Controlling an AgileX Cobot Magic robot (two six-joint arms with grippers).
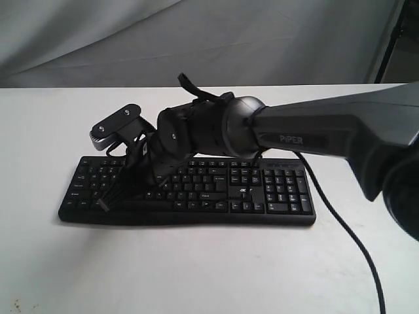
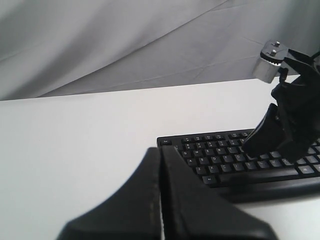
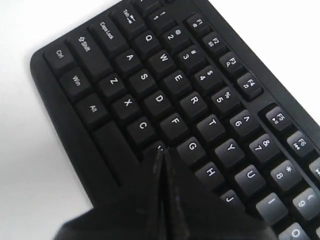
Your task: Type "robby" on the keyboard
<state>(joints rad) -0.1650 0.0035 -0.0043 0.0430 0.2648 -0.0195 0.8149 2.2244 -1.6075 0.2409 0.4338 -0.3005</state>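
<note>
The black keyboard (image 1: 275, 196) lies flat on the white table, its keys showing white legends. My right gripper (image 1: 152, 188) reaches across from the right and comes down on the left half of the letter keys. In the right wrist view the gripper (image 3: 160, 151) is shut, its tip resting at the key just below F and G, between C and the hidden keys; that key's legend is mostly covered. My left gripper (image 2: 161, 150) is shut on nothing and hovers over bare table off the keyboard's (image 2: 215, 160) left end. It does not show in the exterior view.
A thin black cable (image 1: 347, 226) runs from the right arm over the white table (image 1: 196, 275) toward the front right. A grey cloth (image 1: 196, 39) hangs behind the table. The right arm's thick link (image 1: 327, 134) crosses above the keyboard's right half.
</note>
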